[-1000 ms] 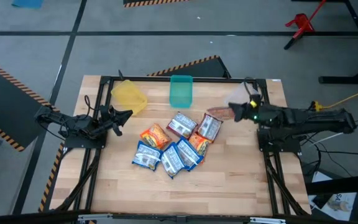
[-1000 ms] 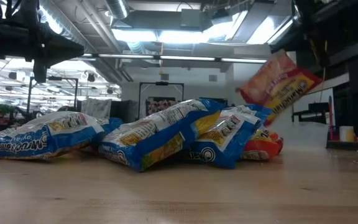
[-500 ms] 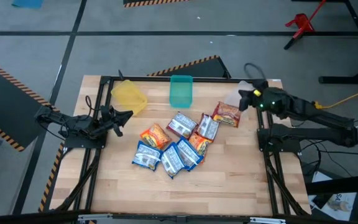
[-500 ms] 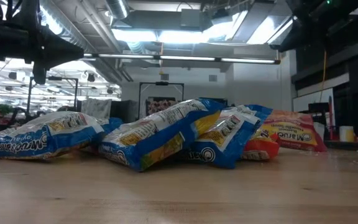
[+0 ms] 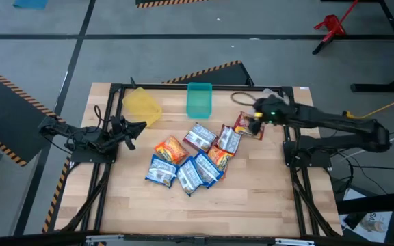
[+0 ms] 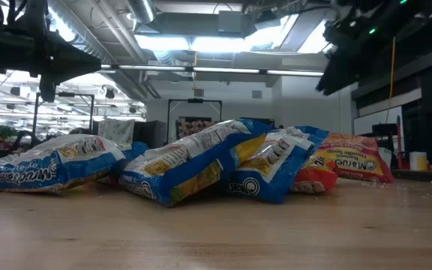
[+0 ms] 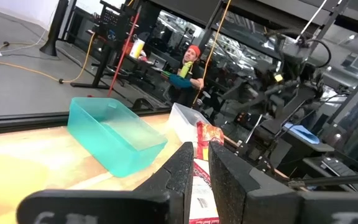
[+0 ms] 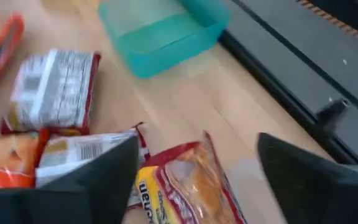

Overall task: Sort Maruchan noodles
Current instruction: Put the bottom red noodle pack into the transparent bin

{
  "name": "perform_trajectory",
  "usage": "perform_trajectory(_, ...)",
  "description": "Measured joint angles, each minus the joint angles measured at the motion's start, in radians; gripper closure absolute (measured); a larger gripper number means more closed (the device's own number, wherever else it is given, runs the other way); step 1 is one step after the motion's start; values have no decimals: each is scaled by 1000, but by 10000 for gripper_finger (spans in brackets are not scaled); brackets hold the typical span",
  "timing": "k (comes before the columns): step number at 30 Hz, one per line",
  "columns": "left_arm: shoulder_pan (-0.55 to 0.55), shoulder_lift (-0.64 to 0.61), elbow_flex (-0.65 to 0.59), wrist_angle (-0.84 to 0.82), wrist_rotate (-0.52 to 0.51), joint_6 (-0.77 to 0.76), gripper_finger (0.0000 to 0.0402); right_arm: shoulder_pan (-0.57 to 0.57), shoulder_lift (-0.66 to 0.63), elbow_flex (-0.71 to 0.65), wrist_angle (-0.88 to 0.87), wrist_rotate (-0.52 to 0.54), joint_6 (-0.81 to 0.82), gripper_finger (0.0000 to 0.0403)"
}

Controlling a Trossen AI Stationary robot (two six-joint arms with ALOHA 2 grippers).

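Packets of Maruchan noodles (image 5: 190, 160) sit in a loose heap at the middle of your table (image 5: 252, 205), blue-and-white ones toward the near side, an orange one (image 5: 170, 148) on the left of the heap and silver-and-red ones (image 5: 199, 137) toward the far side. You can see one red packet (image 5: 246, 126) lying flat at the heap's right edge, just beside a silver packet (image 5: 229, 140), and your right gripper (image 5: 255, 123) hangs directly over it with its two fingers spread wide; the right wrist view shows that red packet (image 8: 188, 186) on the wood between the parted fingers (image 8: 107, 177), gripped by neither. From the low view the same packet (image 6: 351, 159) rests on the tabletop at the right end of the row, with the right arm above it. Your teal bin (image 5: 198, 100) stands at the far edge of the table, empty as far as you can tell, and the yellow bin (image 5: 142, 104) lies to its left, tilted. Your left gripper (image 5: 130, 132) waits at the table's left side, pointing toward the heap, its fingers (image 7: 225, 180) drawn nearly together with only a narrow slit between them and nothing held
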Motion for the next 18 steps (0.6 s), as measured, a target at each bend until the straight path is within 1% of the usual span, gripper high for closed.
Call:
perform_trajectory(2, 0, 0, 0, 0, 0, -2, 357, -1, 82, 0, 11, -21, -33, 33)
perform_trajectory(3, 0, 0, 0, 0, 0, -3, 357, -2, 123, 0, 10, -24, -42, 19)
perform_trajectory(5, 0, 0, 0, -5, 0, -3, 357, -2, 203, 0, 10, -35, -78, 9)
perform_trajectory(8, 0, 0, 0, -5, 0, -3, 357, -3, 296, 0, 14, -32, -130, 21)
perform_trajectory(11, 0, 0, 0, -6, 0, -3, 357, -22, 349, 0, 15, -21, -166, 35)
perform_trajectory(14, 0, 0, 0, -7, 0, -3, 357, -58, 359, 0, 14, -17, -166, 41)
perform_trajectory(18, 0, 0, 0, -7, 0, -3, 357, -81, 325, 14, 14, -11, -174, 42)
